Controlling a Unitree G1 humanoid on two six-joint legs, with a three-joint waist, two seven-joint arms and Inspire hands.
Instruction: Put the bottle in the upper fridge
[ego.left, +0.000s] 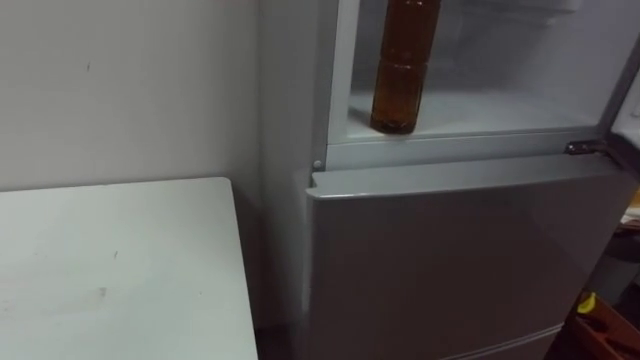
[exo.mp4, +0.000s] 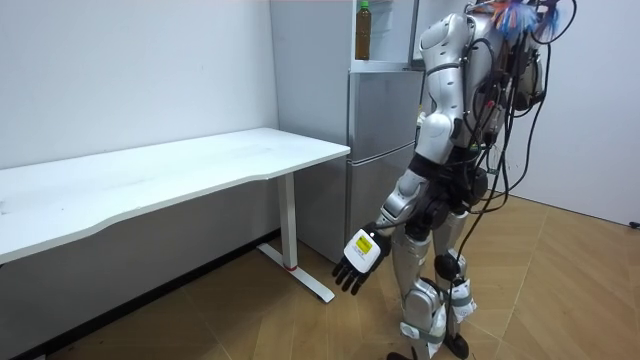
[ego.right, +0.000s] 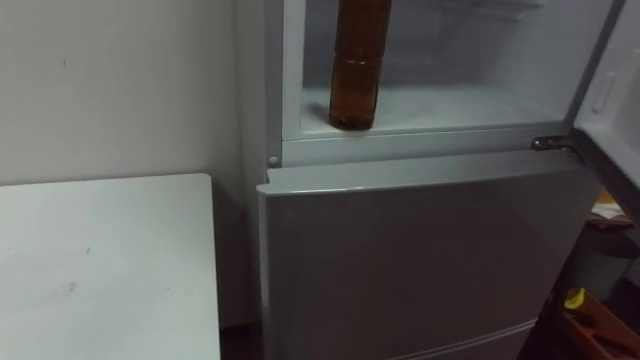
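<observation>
A: Looking into the upper fridge compartment (ego.left: 500, 110): any bottle (ego.left: 404, 70) there?

B: Yes, with brown liquid inside. Standing upright on the white compartment floor, close to the front edge and nearer to the left wall.

A: And the upper door (ego.left: 630, 90)?

B: Swung open, at the right edge of the eye views. Below it, the grey lower door (ego.left: 460, 260), shut, just under the compartment.

A: Anything beside the fridge (exo.mp4: 380, 150)?

B: A white table (ego.left: 120, 270) on the left, near the side wall, with a narrow dark gap between.

A: What about the left hand (exo.mp4: 358, 262)?

B: Hanging low beside the thigh in the room view, well apart from the bottle. Fingers relaxed and a little spread, holding nothing.

A: Standing where?

B: Upright on the wooden floor (exo.mp4: 250, 320), just before the fridge, turned toward it.
</observation>
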